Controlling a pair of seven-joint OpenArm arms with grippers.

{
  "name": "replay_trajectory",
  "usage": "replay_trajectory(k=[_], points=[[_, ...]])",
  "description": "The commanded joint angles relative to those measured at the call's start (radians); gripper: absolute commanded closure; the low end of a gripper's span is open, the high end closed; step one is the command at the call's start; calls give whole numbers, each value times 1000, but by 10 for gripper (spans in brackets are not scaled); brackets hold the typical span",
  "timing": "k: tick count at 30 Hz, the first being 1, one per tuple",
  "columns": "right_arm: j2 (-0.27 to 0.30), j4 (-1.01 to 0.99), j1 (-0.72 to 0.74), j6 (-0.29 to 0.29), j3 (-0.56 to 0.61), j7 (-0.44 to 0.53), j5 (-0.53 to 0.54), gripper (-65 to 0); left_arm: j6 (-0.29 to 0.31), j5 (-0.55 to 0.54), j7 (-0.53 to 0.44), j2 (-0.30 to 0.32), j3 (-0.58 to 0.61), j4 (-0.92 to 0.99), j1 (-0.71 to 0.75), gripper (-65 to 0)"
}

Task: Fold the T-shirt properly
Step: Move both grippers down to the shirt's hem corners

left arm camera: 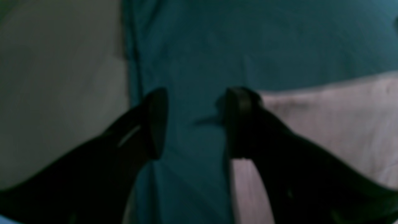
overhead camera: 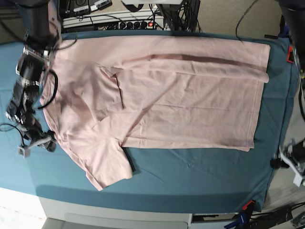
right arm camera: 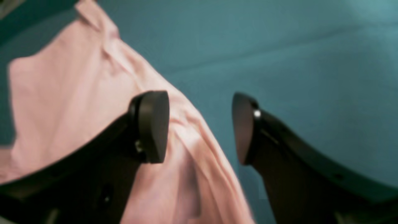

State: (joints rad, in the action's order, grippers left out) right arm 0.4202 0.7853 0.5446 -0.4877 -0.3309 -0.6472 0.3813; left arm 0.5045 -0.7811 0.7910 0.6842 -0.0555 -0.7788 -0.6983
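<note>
Beside the T-shirt (left arm camera: 335, 124), the left wrist view shows the left gripper (left arm camera: 192, 123) with its jaws apart over bare teal table cloth (left arm camera: 248, 40); nothing sits between them, and one finger overlaps the pink hem edge.

Over the T-shirt's edge in the right wrist view, the right gripper (right arm camera: 200, 127) is spread wide and empty, one finger above pink fabric, the other above the cloth.

Seen from the base camera, the T-shirt (overhead camera: 190, 100) lies spread across the cloth, its far long edge folded over, one sleeve trailing toward the near edge. Closing from here would catch only air, both grippers still being well above the cloth and the shirt.
</note>
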Motion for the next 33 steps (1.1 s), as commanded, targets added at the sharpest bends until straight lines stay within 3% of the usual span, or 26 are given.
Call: replay_trajectory(k=[1, 4, 8, 16, 21, 33], points=[[9, -32, 68, -9, 3, 32, 14, -324, 20, -29, -14, 8, -6, 76, -79, -268], [-6, -135, 130, -22, 3, 36, 29, -324, 35, -64, -31, -8, -6, 320, -184, -263], [-13, -153, 140, -48, 3, 34, 99, -324, 34, -148, -26, -3, -26, 491, -204, -263], [-4, -152, 140, -75, 3, 35, 100, -323, 15, -142, -5, -18, -183, 509, -60, -263], [-8, -151, 139, -88, 3, 42, 101, -324, 43, -140, 15, -50, -262, 507, -11, -263], [-8, -151, 139, -89, 3, 42, 101, -324, 39, -109, 4, -190, -268, 507, -23, -261]])
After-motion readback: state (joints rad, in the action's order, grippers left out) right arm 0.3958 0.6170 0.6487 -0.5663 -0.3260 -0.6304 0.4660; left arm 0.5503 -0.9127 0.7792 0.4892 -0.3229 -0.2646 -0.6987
